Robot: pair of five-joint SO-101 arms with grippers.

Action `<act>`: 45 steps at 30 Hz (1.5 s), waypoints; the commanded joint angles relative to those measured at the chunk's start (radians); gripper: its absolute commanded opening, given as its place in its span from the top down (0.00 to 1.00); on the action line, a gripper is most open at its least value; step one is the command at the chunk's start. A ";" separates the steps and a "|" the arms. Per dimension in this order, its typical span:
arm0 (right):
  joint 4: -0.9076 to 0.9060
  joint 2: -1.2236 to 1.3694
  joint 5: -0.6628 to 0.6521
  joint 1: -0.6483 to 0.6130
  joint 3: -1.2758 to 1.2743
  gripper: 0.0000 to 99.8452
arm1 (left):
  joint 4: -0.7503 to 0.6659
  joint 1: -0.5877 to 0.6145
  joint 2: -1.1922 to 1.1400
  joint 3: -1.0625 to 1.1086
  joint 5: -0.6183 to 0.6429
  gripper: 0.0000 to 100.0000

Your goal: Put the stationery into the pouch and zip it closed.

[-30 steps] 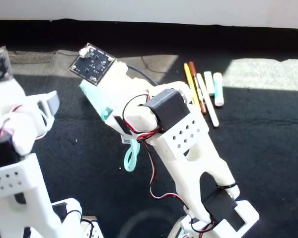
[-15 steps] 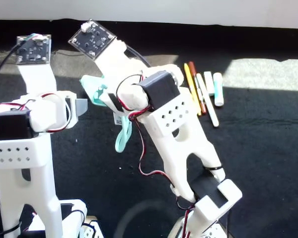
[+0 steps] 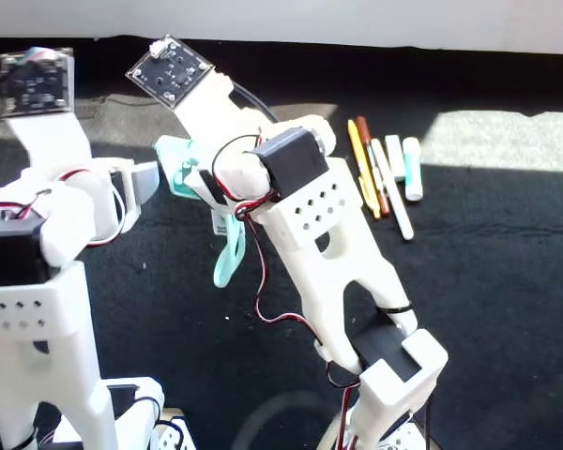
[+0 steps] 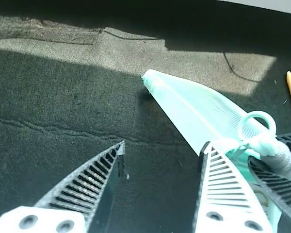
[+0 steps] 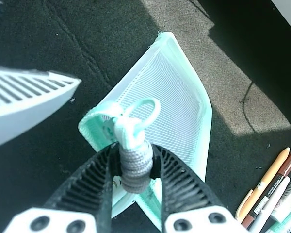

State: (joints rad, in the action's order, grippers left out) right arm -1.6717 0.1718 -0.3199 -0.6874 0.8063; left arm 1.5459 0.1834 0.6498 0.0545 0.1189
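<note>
Right hand (image 5: 136, 167): fingers pressed together on the grey cord (image 5: 135, 162) tied to the pale ring-shaped pull (image 5: 141, 112) at one end of the mint mesh pouch (image 5: 169, 97); I held the pouch by that cord, and it slanted away from my hand toward its far corner, which pointed at the sunlit patch of the dark worktop (image 3: 507, 281). Left hand (image 4: 163, 145): fingers spread wide with nothing between them; one finger stood just beside the gripped end of the pouch, the other was apart from it over the dark cloth. Stationery: a group of pens (image 3: 380, 169), yellow, brown, white and mint, lay side by side on the worktop at the edge of the sunlit patch, outside the pouch and well apart from both my hands.
</note>
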 commanded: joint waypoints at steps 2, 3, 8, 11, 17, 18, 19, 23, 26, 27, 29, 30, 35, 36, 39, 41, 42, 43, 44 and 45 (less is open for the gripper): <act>0.012 -0.004 0.008 0.015 0.035 0.99 | -0.028 -0.018 -0.019 -0.004 0.049 0.74; 0.012 -0.004 0.006 0.015 0.035 0.99 | -0.031 -0.028 -0.031 0.008 0.049 0.74; 0.012 -0.004 0.006 0.015 0.035 0.99 | -0.035 -0.053 -0.065 0.028 0.051 0.74; 0.012 -0.004 0.006 0.015 0.035 0.99 | -0.034 -0.073 -0.065 0.027 0.051 0.74; 0.012 -0.004 0.006 0.015 0.035 0.99 | -0.028 -0.120 -0.067 0.035 0.051 0.74; 0.012 -0.004 0.006 0.015 0.035 0.99 | -0.028 -0.124 -0.065 0.030 0.051 0.74; 0.012 -0.004 0.006 0.015 0.035 0.99 | -0.026 -0.124 -0.065 0.025 0.051 0.74; 0.012 -0.004 0.005 0.015 0.035 0.99 | -0.009 -0.122 -0.058 0.005 0.051 0.74; 0.012 -0.002 0.005 0.015 0.033 0.99 | 0.021 -0.124 -0.031 -0.022 0.051 0.74; 0.012 -0.002 0.005 0.015 0.033 0.99 | 0.021 -0.124 -0.018 -0.022 0.051 0.74; 0.012 -0.002 0.005 0.015 0.033 0.99 | 0.018 -0.124 -0.005 -0.021 0.051 0.74; 0.012 -0.002 0.005 0.015 0.033 0.99 | 0.021 -0.124 -0.002 -0.019 0.051 0.74; 0.012 -0.002 0.005 0.015 0.033 0.99 | 0.023 -0.124 -0.002 -0.019 0.051 0.74; 0.012 -0.002 0.005 0.015 0.033 0.99 | 0.023 -0.124 -0.002 -0.018 0.051 0.74; 0.010 -0.002 0.005 0.012 0.033 0.99 | 0.005 -0.124 -0.002 0.038 0.046 0.74; 0.010 -0.004 0.006 0.012 0.033 0.99 | -0.048 -0.119 -0.002 0.105 0.046 0.74; 0.010 -0.004 0.006 0.012 0.033 0.99 | -0.080 -0.117 0.001 0.139 0.046 0.74; 0.010 -0.004 0.006 0.012 0.033 0.99 | -0.107 -0.117 0.004 0.168 0.046 0.74; 0.008 -0.004 0.006 0.012 0.033 0.99 | -0.129 -0.117 0.004 0.188 0.046 0.74; 0.008 -0.005 0.008 0.012 0.033 0.99 | -0.147 -0.117 0.005 0.200 0.046 0.74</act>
State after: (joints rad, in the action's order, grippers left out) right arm -1.6717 0.1718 -0.3199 -0.6859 0.8063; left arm 1.4615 0.0729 0.6314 0.2248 0.1603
